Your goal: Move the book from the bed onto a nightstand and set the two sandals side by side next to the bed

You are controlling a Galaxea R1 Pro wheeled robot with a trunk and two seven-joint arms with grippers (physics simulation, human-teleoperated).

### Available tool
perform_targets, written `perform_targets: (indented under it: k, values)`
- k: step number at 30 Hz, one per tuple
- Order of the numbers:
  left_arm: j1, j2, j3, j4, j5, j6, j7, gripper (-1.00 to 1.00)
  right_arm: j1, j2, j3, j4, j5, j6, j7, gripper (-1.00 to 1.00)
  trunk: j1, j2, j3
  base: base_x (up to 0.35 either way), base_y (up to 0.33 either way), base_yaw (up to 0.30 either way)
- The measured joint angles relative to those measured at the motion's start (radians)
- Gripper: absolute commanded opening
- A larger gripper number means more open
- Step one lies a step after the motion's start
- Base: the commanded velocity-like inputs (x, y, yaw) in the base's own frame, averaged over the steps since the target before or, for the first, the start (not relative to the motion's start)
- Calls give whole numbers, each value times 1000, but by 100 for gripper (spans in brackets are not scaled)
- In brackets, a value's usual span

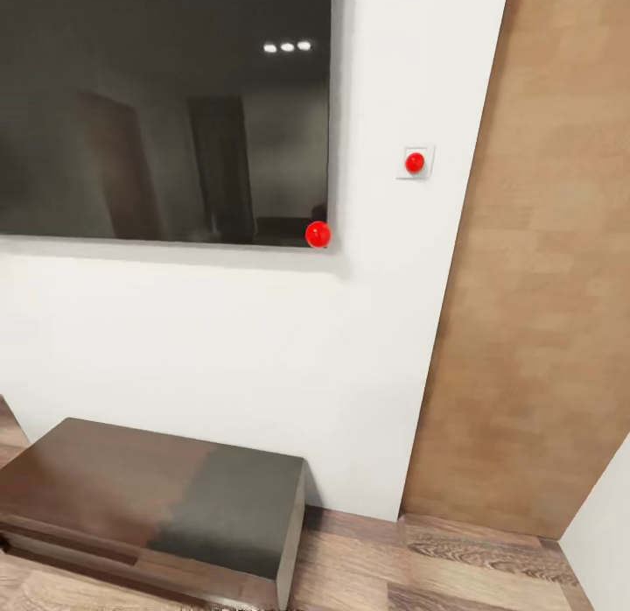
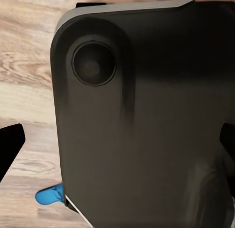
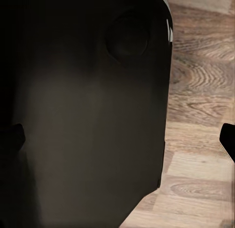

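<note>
Your left gripper [image 2: 117,145] and right gripper [image 3: 120,140] both hang spread and empty over the wood-plank floor [image 3: 200,91]. What may be a blue sandal [image 2: 50,194] peeks past the robot's dark base [image 2: 147,115]. Ahead, you face a white wall [image 1: 219,348], dark screen [image 1: 157,112] and low bench [image 1: 149,506].

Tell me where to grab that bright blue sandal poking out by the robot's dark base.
Only a rounded end of the bright blue flat sandal shows on the light wood-plank floor; the dark base hides the rest. It looks to lie flat, so probably come from above and pinch across the narrow sole, once more shows.
</note>
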Motion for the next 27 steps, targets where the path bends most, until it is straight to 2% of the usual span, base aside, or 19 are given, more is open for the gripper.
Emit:
perform_targets:
  k: [13,22,27]
  values:
    - [0,0,0,0,0,0,0,100,0,3,0,-1,0,0,0,100,0,0,-9,0,-8,273]
    - [0,-1,-1,0,0,0,0,100,0,3,1,-1,0,0,0,100,0,0,-15,0,-173,265]
    - [0,-1,-1,0,-1,-1,0,100,0,3,1,-1,0,0,0,100,0,0,-18,0,-116,127]
